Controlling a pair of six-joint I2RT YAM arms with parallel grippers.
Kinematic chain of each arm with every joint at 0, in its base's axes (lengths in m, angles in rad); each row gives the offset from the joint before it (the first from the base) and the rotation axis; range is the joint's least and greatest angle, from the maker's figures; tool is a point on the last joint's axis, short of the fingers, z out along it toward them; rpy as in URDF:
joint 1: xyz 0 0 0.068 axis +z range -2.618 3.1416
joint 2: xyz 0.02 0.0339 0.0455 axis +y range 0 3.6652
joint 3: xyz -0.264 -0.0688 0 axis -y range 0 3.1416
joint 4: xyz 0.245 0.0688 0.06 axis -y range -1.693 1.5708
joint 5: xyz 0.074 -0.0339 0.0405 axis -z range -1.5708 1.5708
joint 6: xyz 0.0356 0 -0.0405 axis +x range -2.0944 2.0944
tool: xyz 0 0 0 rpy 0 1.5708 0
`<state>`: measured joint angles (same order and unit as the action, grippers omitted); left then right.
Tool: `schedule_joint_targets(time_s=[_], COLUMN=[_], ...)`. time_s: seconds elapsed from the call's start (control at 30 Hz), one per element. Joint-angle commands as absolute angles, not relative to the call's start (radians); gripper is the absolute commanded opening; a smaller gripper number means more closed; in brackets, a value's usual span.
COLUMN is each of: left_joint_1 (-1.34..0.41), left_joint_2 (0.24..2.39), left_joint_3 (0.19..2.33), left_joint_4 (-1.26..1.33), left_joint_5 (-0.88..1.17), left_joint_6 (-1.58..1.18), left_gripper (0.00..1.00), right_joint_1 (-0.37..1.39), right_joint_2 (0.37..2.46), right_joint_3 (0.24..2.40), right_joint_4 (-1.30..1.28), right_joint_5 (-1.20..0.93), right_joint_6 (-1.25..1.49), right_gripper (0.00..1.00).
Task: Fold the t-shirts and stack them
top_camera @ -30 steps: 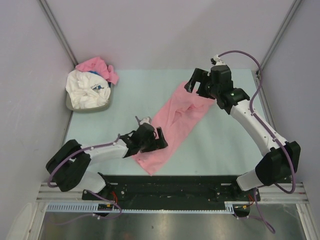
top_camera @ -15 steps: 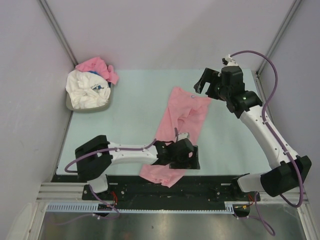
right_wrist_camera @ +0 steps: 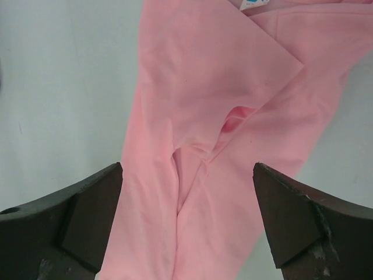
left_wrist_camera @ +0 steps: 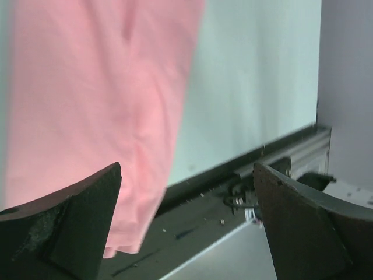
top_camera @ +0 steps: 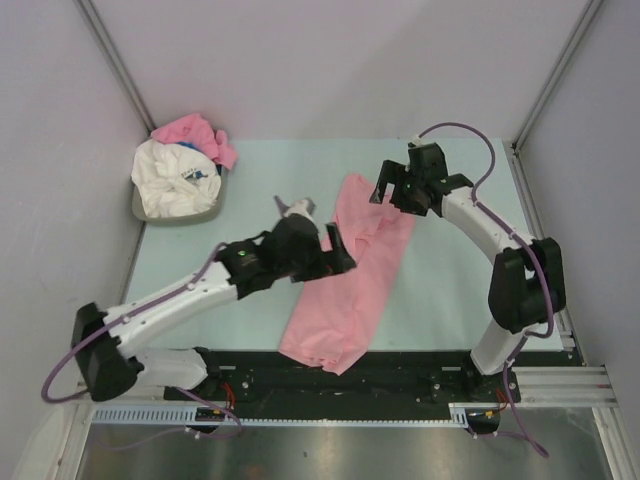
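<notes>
A plain light-pink cloth t-shirt (top_camera: 350, 290) is laid out as a long, narrow band slanting across the pale green desk (top_camera: 250, 200), from far and right of centre down to the near edge. Its near end is draped over that edge onto the black rail. At its far end a small white label is seen, and a puckered crease runs through the middle where the layers are bunched.

The left claw (left_wrist_camera: 186, 175) is held wide open and empty over the left border of the band, with cloth under one finger and bare desk under the other. The right claw (right_wrist_camera: 187, 169) is likewise spread fully and holds nothing; it is poised above the far part of the shirt, over the pucker.

The shirt is judged to be not yet flat enough for folding, so straightening appears to be the step in hand. It would be done best if the far end were pinched near the label and the hanging near end were pinched at its hem. The band could then be drawn taut, pulled wholly back onto the desk and spread. All layers should be caught together, so that none is dragged askew.

At the far left a grey tub (top_camera: 140, 212) is filled with a crumpled white t-shirt with a small blue print (top_camera: 170, 185) and another crumpled pink t-shirt (top_camera: 190, 130), well apart from both arms.
</notes>
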<state>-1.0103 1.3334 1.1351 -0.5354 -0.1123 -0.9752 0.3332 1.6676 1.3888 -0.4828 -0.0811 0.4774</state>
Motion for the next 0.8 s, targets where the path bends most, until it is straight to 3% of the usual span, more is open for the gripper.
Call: schedule_joint_targets(time_s=[0.0, 0.13, 0.27, 0.37, 0.77], left_joint_1=[-0.824, -0.68, -0.562, -0.537, -0.519], left_joint_2=[1.154, 1.092, 1.065, 1.071, 1.169], left_joint_3=[0.999, 0.887, 0.81, 0.776, 0.75], left_joint_4=[-0.595, -0.6, -0.563, -0.54, -0.46], left_joint_5=[-0.103, -0.072, -0.009, -0.008, 0.063], left_joint_6=[-0.884, -0.842, -0.824, -0.816, -0.802], left_gripper=[0.99, 1.0, 1.0, 1.0, 1.0], right_joint_1=[0.305, 0.296, 0.295, 0.288, 0.252], right_joint_2=[1.756, 1.856, 1.962, 2.0, 2.103], right_joint_3=[1.391, 1.439, 1.538, 1.549, 1.634], right_joint_4=[-0.296, -0.199, -0.294, -0.313, -0.344], right_joint_5=[-0.213, -0.288, -0.236, -0.154, -0.143], right_joint_6=[0.512, 0.561, 0.555, 0.548, 0.514], right_gripper=[1.0, 1.0, 1.0, 1.0, 0.88])
